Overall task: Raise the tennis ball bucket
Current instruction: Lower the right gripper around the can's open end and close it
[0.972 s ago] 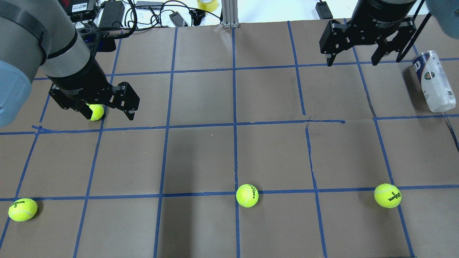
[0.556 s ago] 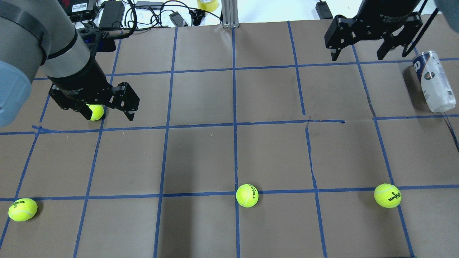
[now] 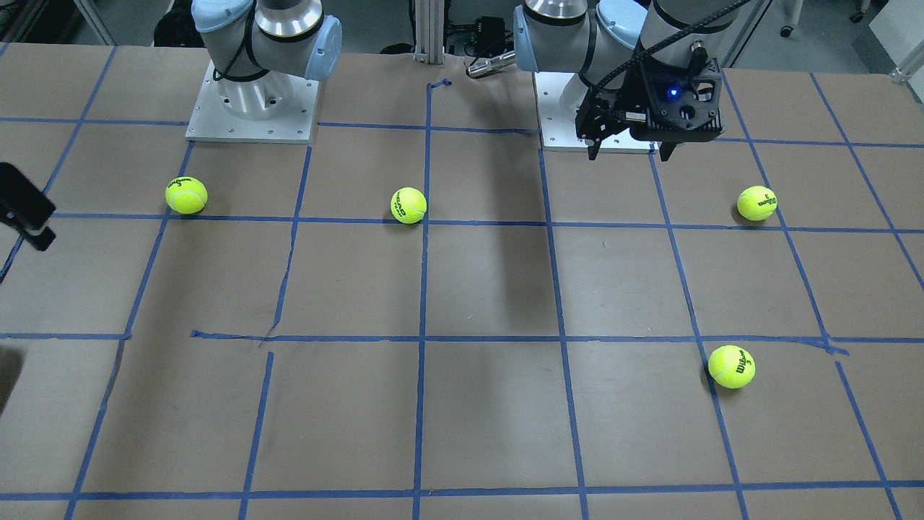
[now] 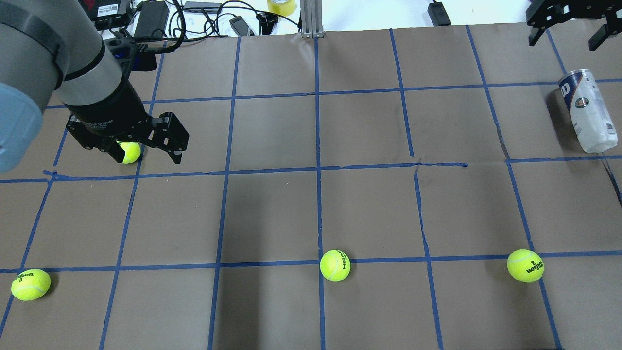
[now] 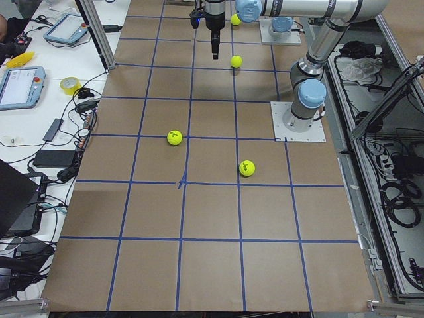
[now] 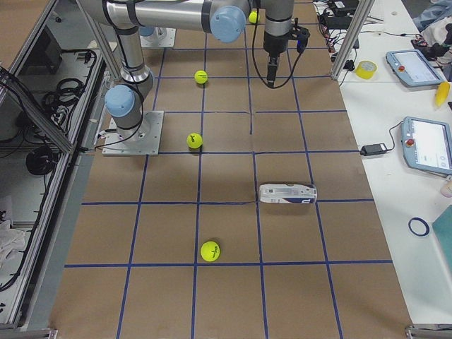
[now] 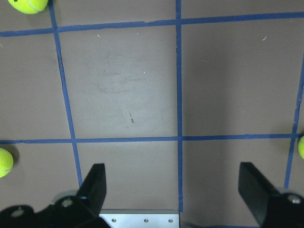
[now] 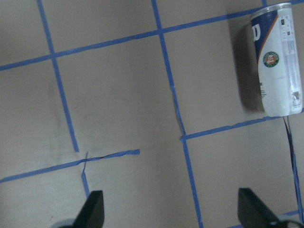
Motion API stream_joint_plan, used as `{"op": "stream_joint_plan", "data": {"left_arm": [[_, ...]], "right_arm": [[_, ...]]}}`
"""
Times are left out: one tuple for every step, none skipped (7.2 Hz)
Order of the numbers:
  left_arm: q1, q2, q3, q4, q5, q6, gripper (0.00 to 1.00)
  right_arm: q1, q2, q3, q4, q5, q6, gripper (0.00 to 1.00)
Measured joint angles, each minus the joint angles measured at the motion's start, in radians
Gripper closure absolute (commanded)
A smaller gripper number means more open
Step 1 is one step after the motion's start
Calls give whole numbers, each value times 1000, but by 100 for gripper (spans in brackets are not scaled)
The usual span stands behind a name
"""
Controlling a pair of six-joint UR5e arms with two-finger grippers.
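The tennis ball bucket (image 4: 588, 111) is a clear can with a white and navy label. It lies on its side at the table's far right and also shows in the exterior right view (image 6: 287, 194). In the right wrist view it (image 8: 276, 61) is at the upper right. My right gripper (image 4: 563, 41) is open and empty, high up, just past the can's capped end and apart from it; in its own wrist view it (image 8: 173, 211) is open. My left gripper (image 4: 148, 156) is open and empty, hovering over bare table, with a loose ball (image 4: 129, 151) off to one side. The can is out of the front-facing view.
Three other loose tennis balls lie along the near row (image 4: 30, 284), (image 4: 335, 265), (image 4: 525, 265). Cables, adapters and a tape roll (image 4: 282, 6) lie beyond the table's back edge beside an aluminium post (image 4: 311, 19). The arm bases (image 3: 253, 108) stand on the robot's side.
My right gripper has moved away to the right and toward the back edge, still open. The left arm, the can and the balls have not moved.
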Motion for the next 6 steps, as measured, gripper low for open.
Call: {"op": "stream_joint_plan", "data": {"left_arm": [[1, 1, 0, -1, 0, 0, 0], [2, 1, 0, -1, 0, 0, 0], [2, 2, 0, -1, 0, 0, 0], [3, 2, 0, -3, 1, 0, 0], [3, 3, 0, -7, 1, 1, 0], [4, 4, 0, -9, 1, 1, 0]], "right_arm": [[-38, 85, -63, -16, -15, -33, 0], [-69, 183, -140, -36, -34, -75, 0], [-89, 283, -221, -58, -42, -119, 0], [-97, 376, -298, -90, -46, -146, 0], [-103, 455, -352, -123, -48, -164, 0], [-115, 513, -379, -163, -50, -186, 0]]}}
